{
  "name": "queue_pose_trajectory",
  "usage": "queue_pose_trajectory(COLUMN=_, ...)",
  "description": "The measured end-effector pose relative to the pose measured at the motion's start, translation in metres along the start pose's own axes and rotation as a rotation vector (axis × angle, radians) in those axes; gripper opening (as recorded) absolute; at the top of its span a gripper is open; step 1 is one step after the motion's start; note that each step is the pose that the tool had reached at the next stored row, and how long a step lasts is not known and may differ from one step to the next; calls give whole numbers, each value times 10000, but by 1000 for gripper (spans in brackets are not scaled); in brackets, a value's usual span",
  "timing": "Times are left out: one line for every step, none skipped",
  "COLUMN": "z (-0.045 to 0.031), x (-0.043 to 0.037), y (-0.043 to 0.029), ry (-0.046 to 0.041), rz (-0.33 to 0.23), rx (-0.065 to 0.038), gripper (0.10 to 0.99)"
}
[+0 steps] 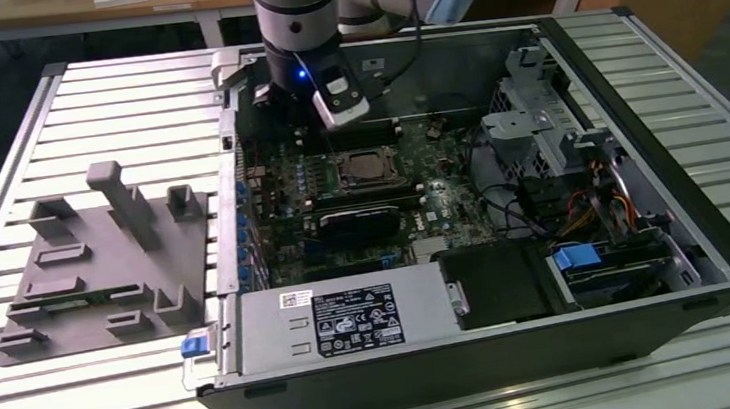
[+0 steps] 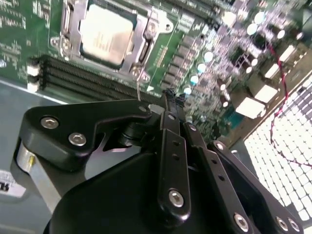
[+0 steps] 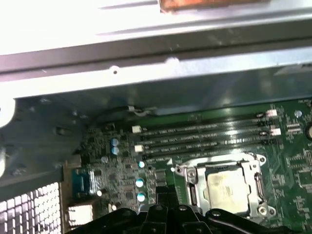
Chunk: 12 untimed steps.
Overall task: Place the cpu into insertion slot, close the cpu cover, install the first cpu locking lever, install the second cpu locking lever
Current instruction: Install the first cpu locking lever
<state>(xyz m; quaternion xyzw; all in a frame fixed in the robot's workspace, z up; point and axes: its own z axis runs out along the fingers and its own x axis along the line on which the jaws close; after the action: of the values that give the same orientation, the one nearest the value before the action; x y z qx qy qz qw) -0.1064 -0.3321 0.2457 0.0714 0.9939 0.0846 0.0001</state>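
pincer (image 2: 171,93) narrow, empty | cpu (image 2: 106,35) under cpu cover (image 2: 145,40) | near pincer, not touching

This looks like a robotics lab or test workshop. A bench top of pale ribbed aluminium slats (image 1: 87,101) carries a black metal desktop computer case (image 1: 487,353) lying open on its side, its green circuit board (image 1: 295,171) bare to the room. Beside the case, at the exterior view's left, sits a grey moulded plastic fixture block with pegs and pockets (image 1: 90,271). A silver-and-grey jointed robot arm (image 1: 293,10) reaches down into the case, and in the second wrist view its black metal gripper (image 2: 173,97) hangs over the board. Behind the bench stand pale wooden-topped desks with white legs (image 1: 38,10)
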Motion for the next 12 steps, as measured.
queue_pose_trajectory(z=-5, x=6, y=0, ry=14, rz=0, rx=-99, gripper=102)
queue_pose_trajectory(z=-10, x=12, y=0, ry=26, rz=2, rx=-190, gripper=102)
queue_pose_trajectory(z=-13, x=17, y=0, ry=40, rz=3, rx=-293, gripper=102)
queue_pose_trajectory(z=-15, x=21, y=-1, ry=57, rz=4, rx=-405, gripper=102)
queue_pose_trajectory(z=-15, x=25, y=-2, ry=72, rz=5, rx=-495, gripper=102)
queue_pose_trajectory(z=-15, x=28, y=-2, ry=81, rz=7, rx=-561, gripper=102)
queue_pose_trajectory(z=-15, x=31, y=-2, ry=91, rz=7, rx=-639, gripper=102)
queue_pose_trajectory(z=-15, x=33, y=-3, ry=106, rz=8, rx=-742, gripper=102)
queue_pose_trajectory(z=-16, x=35, y=-5, ry=119, rz=9, rx=-831, gripper=102)
queue_pose_trajectory(z=-15, x=35, y=-6, ry=131, rz=11, rx=-918, gripper=102)
queue_pose_trajectory(z=-15, x=36, y=-7, ry=142, rz=11, rx=-995, gripper=102)
queue_pose_trajectory(z=-14, x=37, y=-9, ry=154, rz=13, rx=-1074, gripper=102)
